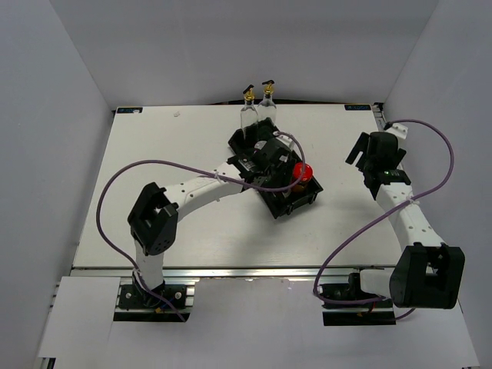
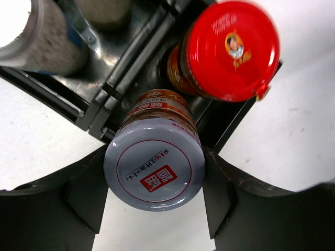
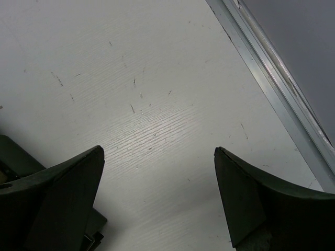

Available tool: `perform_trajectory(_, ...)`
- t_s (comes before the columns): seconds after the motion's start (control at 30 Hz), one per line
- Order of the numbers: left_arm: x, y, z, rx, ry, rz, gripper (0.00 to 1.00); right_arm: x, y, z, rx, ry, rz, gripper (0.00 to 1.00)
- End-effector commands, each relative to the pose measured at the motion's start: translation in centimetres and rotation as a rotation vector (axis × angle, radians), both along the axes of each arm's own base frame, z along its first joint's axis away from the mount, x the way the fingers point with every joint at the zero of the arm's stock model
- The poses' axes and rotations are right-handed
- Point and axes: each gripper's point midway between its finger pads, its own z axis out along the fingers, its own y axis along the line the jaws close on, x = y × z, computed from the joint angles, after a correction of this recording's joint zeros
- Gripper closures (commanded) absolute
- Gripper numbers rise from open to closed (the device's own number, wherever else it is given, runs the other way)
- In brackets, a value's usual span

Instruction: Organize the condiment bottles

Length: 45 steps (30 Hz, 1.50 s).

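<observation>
Left wrist view: silver-lidded jar [image 2: 154, 170] nearest the lens, lid facing the camera. Left gripper [image 2: 155, 180] pinches it, one finger touching each side at 9 and 3 o'clock. The jar's far end points into the black tray [image 2: 112, 86]; cannot tell whether it rests there. Red-capped jar [image 2: 230, 49] just beside it at 1 o'clock, in the tray. Another shaker jar [image 2: 36, 36] at 11 o'clock, across the tray divider.

Right gripper [image 3: 157, 198]: jaws spread wide over the table [image 3: 157, 78], at the tray's 3 o'clock, well apart.

Top view: two glass bottles [image 1: 248, 117] upright, side by side, at the tray's 12 o'clock by the table's far edge.
</observation>
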Motion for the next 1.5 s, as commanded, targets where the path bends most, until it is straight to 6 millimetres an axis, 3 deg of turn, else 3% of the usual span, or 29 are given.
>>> perform_trajectory(0.0,0.0,-1.2,5.0,-0.050,-0.104,-0.032,0.93,0.3,-0.3,1.3,0.013,-0.064,-0.005,0.11)
perform_trajectory(0.13,0.0,-1.7,5.5,-0.032,-0.118,-0.055,0.91,0.3,-0.1,1.1,0.018,-0.057,0.006,0.11)
perform_trajectory(0.3,0.6,-1.8,3.6,0.035,-0.094,-0.051,0.89,0.1,-1.0,1.2,0.023,-0.064,-0.016,0.11)
perform_trajectory(0.57,1.5,-2.6,2.6,0.073,-0.096,-0.061,0.88,-0.1,-1.3,1.1,0.028,-0.065,-0.021,0.10)
perform_trajectory(0.83,2.1,-2.8,0.4,0.126,-0.080,-0.061,0.80,-0.1,-1.4,1.1,0.038,-0.070,-0.018,0.11)
perform_trajectory(1.07,2.5,-2.9,-1.2,0.162,-0.067,-0.049,0.57,0.0,-1.4,1.0,0.043,-0.073,-0.011,0.11)
perform_trajectory(1.17,2.6,-2.6,-1.5,0.179,-0.066,-0.040,0.38,0.0,-1.3,0.9,0.050,-0.070,-0.006,0.11)
perform_trajectory(1.37,2.6,-2.0,-0.7,0.183,-0.086,-0.023,0.26,0.0,-1.3,0.9,0.048,-0.068,-0.003,0.10)
perform_trajectory(1.43,2.7,-1.8,-0.4,0.185,-0.093,-0.018,0.02,-0.1,-1.3,0.9,0.047,-0.068,-0.004,0.11)
perform_trajectory(1.47,2.7,-1.6,0.0,0.184,-0.101,-0.011,0.02,-0.1,-1.3,0.9,0.048,-0.068,-0.003,0.11)
